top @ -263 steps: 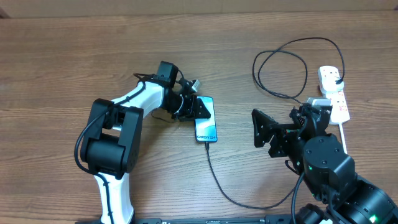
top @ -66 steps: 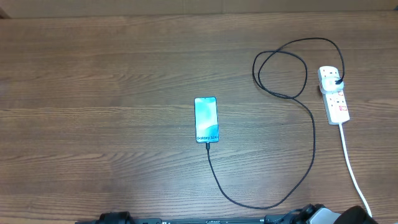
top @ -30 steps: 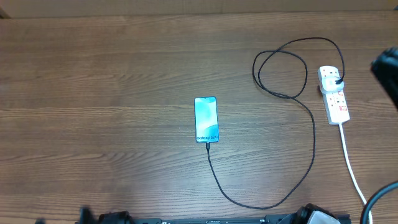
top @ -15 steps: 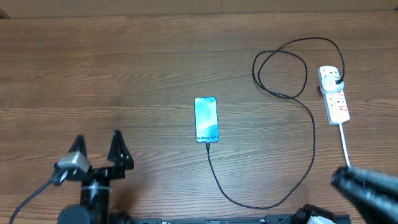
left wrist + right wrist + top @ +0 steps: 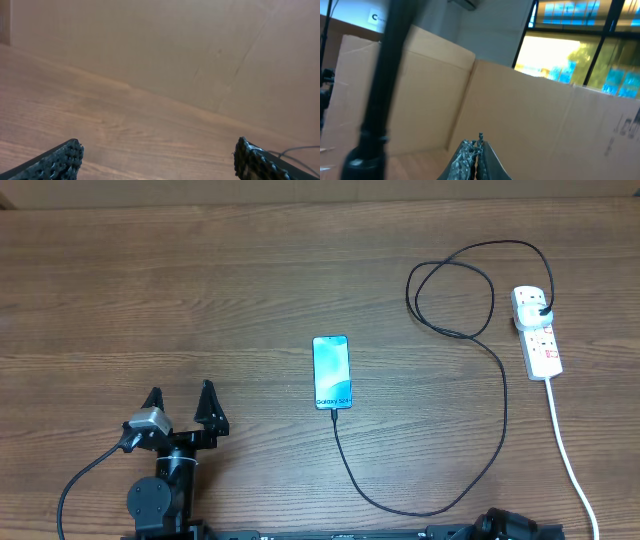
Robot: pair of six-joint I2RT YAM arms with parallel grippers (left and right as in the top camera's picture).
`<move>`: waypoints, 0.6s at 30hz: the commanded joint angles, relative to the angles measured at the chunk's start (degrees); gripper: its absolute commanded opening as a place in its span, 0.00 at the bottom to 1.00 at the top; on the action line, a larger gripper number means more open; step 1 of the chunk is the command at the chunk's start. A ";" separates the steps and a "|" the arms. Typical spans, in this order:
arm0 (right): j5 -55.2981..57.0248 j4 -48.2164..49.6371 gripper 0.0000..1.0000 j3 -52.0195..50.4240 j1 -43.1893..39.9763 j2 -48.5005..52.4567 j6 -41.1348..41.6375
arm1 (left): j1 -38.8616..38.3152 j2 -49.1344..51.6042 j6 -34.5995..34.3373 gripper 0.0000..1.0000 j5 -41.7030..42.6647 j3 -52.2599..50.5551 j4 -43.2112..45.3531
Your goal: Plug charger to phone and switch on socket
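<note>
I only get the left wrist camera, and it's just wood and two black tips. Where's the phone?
Observer: The phone lies screen-up, ahead and to the right of your open left end effector.
Kid: Is the wire in it?
Observer: The charger reaches the phone's near edge, and its white plug sits on the socket at far right.
Kid: Where's my other arm?
Observer: Its wrist camera shows the right end effector shut, facing cardboard.
</note>
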 commanded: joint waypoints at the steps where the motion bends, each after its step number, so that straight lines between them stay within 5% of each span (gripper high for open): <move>1: 1.81 2.12 0.06 -3.45 0.66 -3.56 -0.48 | 0.33 -0.48 1.70 1.00 0.55 -0.28 0.39; 18: 5.55 4.52 0.06 -6.62 0.94 -8.92 -0.50 | 0.33 -0.04 1.68 1.00 -0.33 -0.28 -5.92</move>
